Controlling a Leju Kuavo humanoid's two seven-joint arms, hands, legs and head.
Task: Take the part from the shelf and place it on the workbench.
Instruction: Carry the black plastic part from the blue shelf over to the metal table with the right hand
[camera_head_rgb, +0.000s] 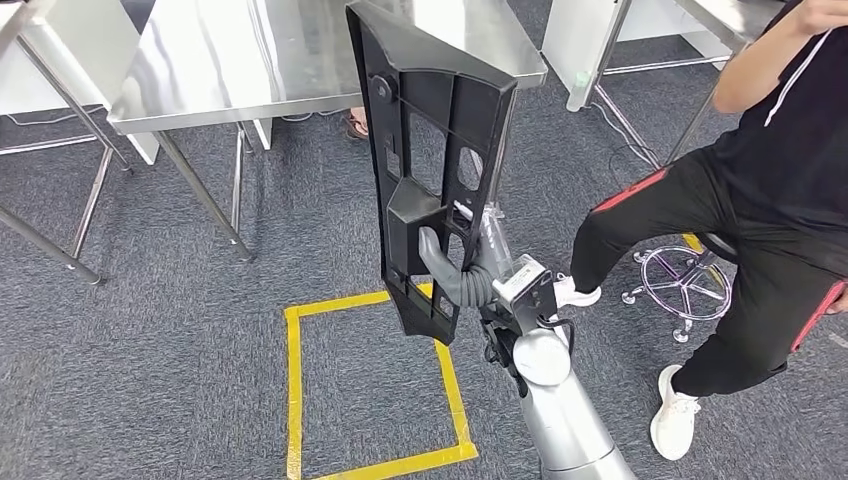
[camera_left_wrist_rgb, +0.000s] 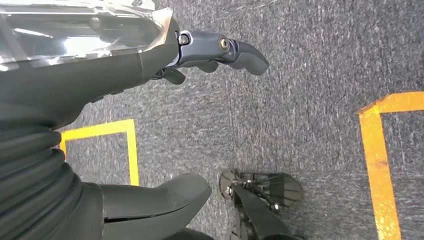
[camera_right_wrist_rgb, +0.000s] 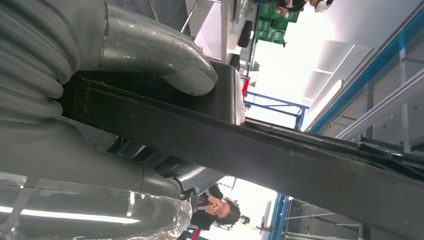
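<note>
The right hand (camera_head_rgb: 445, 262) grips the part (camera_head_rgb: 432, 150), thumb against its face, holding it upright above the floor. The left hand (camera_left_wrist_rgb: 220, 50) hangs with fingers apart, holding nothing. Ahead stands the workbench (camera_head_rgb: 230, 70). Carrying is underway; next, I judge, reach forward and lay the part flat.

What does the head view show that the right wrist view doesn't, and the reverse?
Head view: the whole upright black part, the steel workbench beyond it, yellow floor tape and a seated person. Right wrist view: blue shelf framing and green crates. Both show the right hand gripping the part.
</note>
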